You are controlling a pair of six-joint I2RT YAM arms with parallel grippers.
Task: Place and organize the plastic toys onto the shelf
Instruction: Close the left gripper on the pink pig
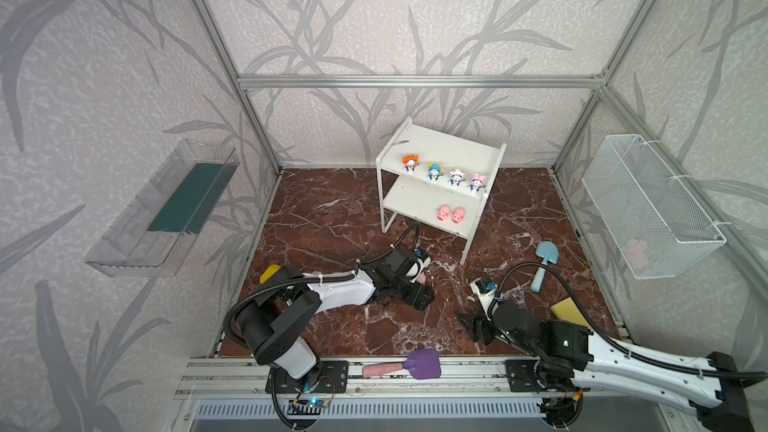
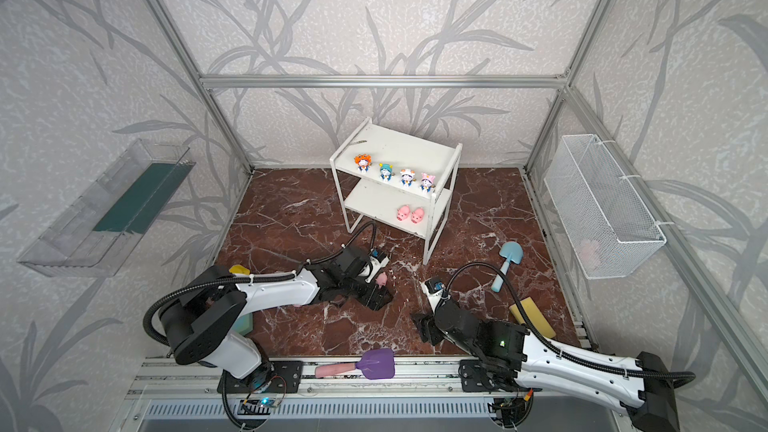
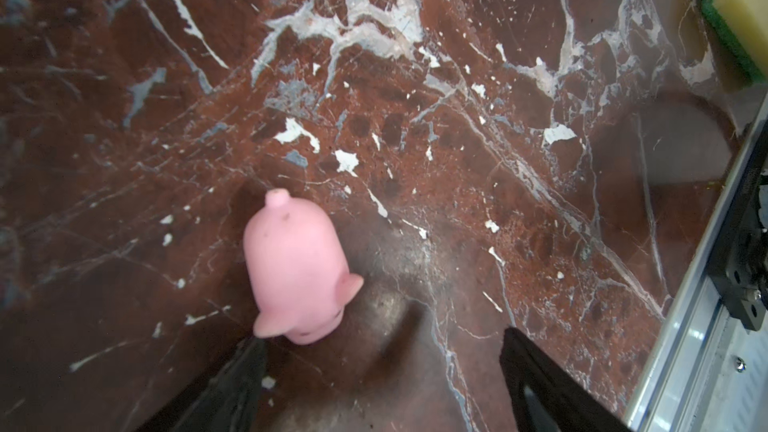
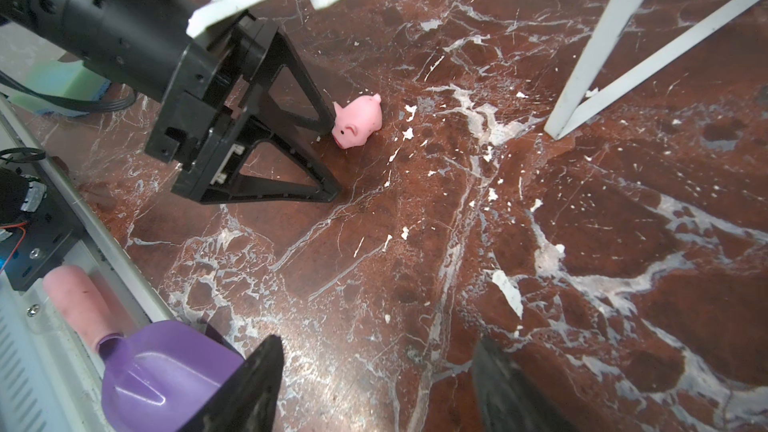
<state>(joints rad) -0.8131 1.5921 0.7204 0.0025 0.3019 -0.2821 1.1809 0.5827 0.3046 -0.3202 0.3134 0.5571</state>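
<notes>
The left tool [image 4: 336,157] stood wide open, a pig [image 4: 358,122] just beside one tip on the surface [image 4: 457,222]; the right tool [image 4: 376,344] was open and empty.

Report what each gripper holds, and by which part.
Nothing is held. The left gripper stands open with the pink pig on the floor at one fingertip, ungripped; the right gripper is open and empty.
</notes>
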